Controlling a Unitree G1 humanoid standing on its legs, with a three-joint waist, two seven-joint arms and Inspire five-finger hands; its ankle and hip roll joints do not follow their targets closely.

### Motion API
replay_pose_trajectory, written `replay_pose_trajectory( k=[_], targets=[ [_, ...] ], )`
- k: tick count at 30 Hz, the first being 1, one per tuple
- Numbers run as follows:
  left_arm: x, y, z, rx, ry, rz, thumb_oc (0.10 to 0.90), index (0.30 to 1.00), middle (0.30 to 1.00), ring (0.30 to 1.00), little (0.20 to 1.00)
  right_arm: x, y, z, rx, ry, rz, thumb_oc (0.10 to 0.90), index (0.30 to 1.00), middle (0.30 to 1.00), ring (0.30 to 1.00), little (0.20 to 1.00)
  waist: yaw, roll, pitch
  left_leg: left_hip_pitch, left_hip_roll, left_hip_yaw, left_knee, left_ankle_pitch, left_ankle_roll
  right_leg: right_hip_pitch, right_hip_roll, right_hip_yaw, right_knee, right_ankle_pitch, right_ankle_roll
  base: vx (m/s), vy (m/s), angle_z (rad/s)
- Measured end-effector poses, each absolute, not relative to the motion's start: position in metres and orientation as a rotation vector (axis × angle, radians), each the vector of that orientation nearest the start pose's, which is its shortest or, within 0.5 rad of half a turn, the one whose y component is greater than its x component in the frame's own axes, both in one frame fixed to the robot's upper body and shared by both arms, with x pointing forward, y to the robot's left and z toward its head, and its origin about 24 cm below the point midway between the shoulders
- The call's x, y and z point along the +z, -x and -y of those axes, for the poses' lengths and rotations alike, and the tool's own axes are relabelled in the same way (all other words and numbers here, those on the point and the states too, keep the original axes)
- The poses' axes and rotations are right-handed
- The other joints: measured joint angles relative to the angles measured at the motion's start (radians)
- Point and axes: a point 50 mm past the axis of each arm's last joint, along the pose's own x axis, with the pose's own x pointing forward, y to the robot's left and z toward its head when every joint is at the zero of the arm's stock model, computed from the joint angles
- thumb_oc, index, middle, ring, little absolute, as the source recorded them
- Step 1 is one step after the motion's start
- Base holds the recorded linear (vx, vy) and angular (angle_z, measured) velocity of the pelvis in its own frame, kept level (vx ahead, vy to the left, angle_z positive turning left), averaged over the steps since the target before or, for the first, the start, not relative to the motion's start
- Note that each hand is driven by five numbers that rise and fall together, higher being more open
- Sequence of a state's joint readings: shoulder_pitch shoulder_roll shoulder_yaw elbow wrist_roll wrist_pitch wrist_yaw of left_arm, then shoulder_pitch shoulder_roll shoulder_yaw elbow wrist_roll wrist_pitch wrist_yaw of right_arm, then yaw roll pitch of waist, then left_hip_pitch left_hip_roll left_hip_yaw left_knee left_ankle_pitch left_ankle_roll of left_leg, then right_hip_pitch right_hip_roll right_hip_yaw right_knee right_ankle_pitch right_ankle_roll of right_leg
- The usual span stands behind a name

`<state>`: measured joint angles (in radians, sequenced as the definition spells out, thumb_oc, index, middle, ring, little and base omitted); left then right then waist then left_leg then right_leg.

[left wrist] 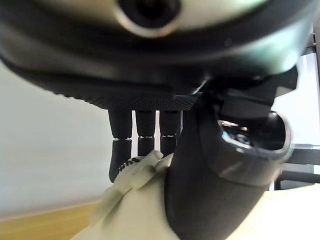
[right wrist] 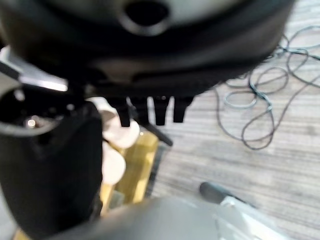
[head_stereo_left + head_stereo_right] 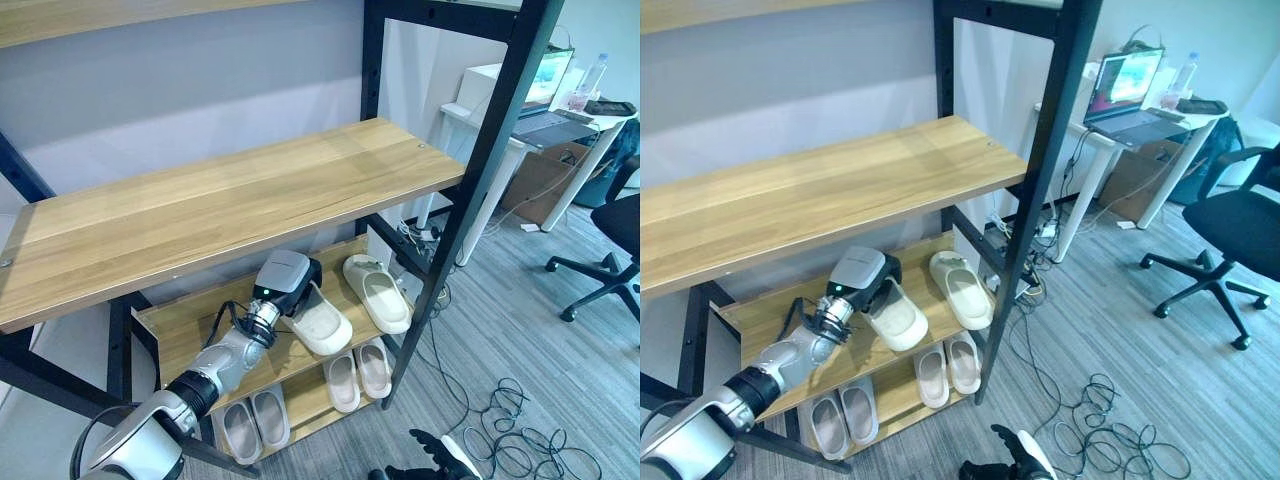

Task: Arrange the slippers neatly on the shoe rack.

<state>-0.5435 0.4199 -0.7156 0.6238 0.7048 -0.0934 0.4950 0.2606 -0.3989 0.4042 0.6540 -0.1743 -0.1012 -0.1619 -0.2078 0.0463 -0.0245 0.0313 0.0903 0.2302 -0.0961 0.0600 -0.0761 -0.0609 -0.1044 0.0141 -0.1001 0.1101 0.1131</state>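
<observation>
Slippers: one cream foam slipper (image 3: 322, 325) pinched by the left hand (image 3: 285, 282), fingers curled on it, at the front edge of the black-framed wooden shoe rack's (image 3: 240, 190) middle shelf; its mate (image 3: 378, 292) near the right edge. Two beige pairs (image 3: 358, 374) (image 3: 254, 424) occupy the bottom shelf. Right hand (image 2: 150, 107) hangs relaxed above grey floor.

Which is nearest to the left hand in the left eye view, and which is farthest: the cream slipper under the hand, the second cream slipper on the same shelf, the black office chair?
1. Cream slipper, held in the left hand, middle shelf.
2. Second cream slipper, same shelf, towards the right.
3. Black office chair, far right on the floor.
</observation>
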Motion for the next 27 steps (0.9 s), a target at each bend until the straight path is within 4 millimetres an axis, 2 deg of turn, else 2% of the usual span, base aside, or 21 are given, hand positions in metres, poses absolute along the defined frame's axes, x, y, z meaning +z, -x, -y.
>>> replay_pose_trajectory(
  k=[4,8,16,23,27],
  targets=[
    [0.035,-0.320,-0.116,-0.266,-1.327,0.400,0.400,0.300,0.300,0.300,0.300,-0.123,-0.101,0.219,0.220,0.668,-0.795,0.800,0.900,0.900,0.900,0.900,-0.005,0.012,0.016,0.000,-0.001,0.020,0.000,-0.003,0.001,-0.008,0.001,0.020,0.000,0.003,0.004,0.01,-0.025,-0.14],
    [0.031,-0.320,-0.120,-0.262,-1.333,0.371,0.400,0.300,0.300,0.300,0.300,-0.122,-0.104,0.220,0.218,0.674,-0.788,0.800,0.900,0.900,0.900,0.900,-0.026,0.021,0.022,-0.004,0.002,0.036,0.000,-0.005,-0.001,-0.021,0.004,0.028,0.000,0.007,0.004,0.01,-0.025,-0.11],
    [0.032,-0.331,-0.126,-0.240,-1.373,0.340,0.400,0.300,0.300,0.300,0.300,-0.120,-0.109,0.224,0.201,0.691,-0.771,0.800,0.900,0.900,0.900,0.900,-0.038,0.036,0.032,-0.011,0.014,0.065,0.000,-0.011,-0.008,-0.049,0.023,0.056,0.000,0.010,0.000,0.00,-0.025,-0.12],
    [0.038,-0.334,-0.126,-0.229,-1.368,0.351,0.400,0.300,0.300,0.300,0.300,-0.118,-0.114,0.223,0.199,0.694,-0.757,0.800,0.900,0.900,0.900,0.900,-0.054,0.037,0.034,-0.029,0.021,0.092,0.004,-0.011,-0.009,-0.078,0.030,0.079,0.000,0.018,-0.006,0.00,-0.031,-0.12],
    [0.046,-0.343,-0.127,-0.209,-1.386,0.358,0.400,0.300,0.300,0.300,0.300,-0.118,-0.114,0.223,0.197,0.695,-0.756,0.800,0.900,0.900,0.900,0.900,-0.056,0.035,0.037,-0.029,0.022,0.095,0.001,-0.012,-0.010,-0.081,0.031,0.083,0.000,0.017,-0.006,0.00,-0.006,-0.01]
  ],
)
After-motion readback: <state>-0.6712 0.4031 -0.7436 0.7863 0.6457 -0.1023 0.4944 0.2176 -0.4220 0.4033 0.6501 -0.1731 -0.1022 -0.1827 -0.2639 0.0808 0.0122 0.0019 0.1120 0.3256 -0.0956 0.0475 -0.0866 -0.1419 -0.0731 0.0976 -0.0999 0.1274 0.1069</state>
